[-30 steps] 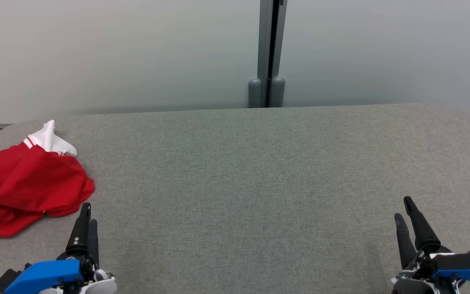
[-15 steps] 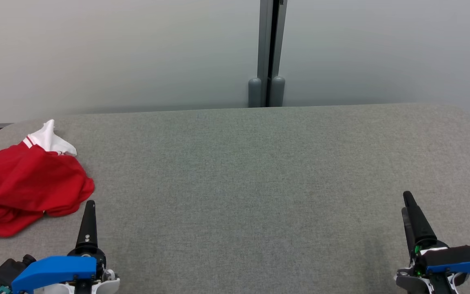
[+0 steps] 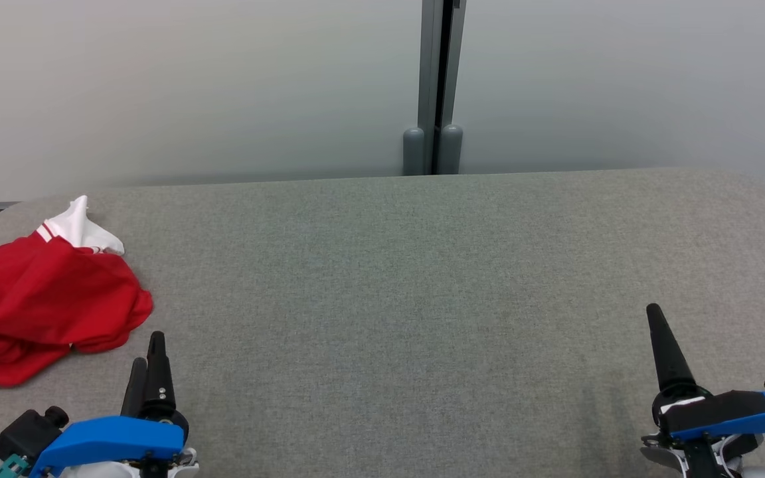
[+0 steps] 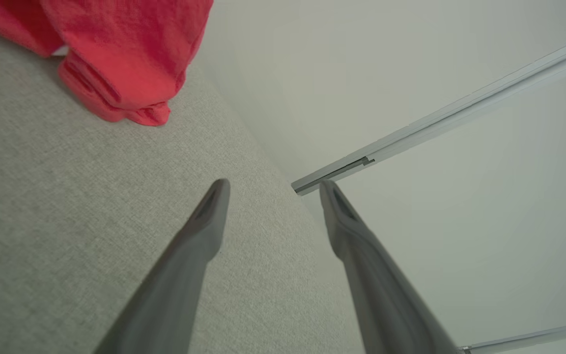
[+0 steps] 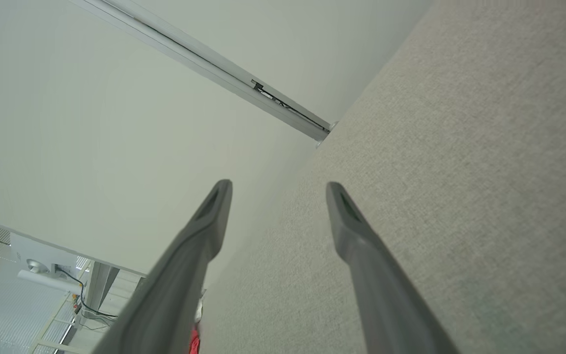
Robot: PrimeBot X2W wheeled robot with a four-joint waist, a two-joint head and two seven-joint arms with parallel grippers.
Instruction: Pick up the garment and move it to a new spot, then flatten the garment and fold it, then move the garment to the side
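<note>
The garment (image 3: 37, 302) is a crumpled red piece with white trim, lying in a heap at the left end of the grey table (image 3: 409, 279). The left wrist view catches its red folds (image 4: 126, 54) at the top left. My left gripper (image 3: 147, 355) hovers just right of and nearer than the heap, apart from it; its two fingers stand spread with nothing between them, as the left wrist view (image 4: 270, 189) confirms. At the lower right my right gripper (image 3: 655, 318) is far from the cloth, and the right wrist view (image 5: 278, 189) shows it open and empty.
A pale wall with a grey vertical post (image 3: 433, 86) runs behind the table's far edge. The table's rounded corners lie at far left and far right. The right wrist view shows blinds and a rack beyond the table edge.
Both wrists have rolled, so the fingers now overlap differently in the head view. The left gripper has shifted slightly right, the right one slightly up. The garment has not moved.
</note>
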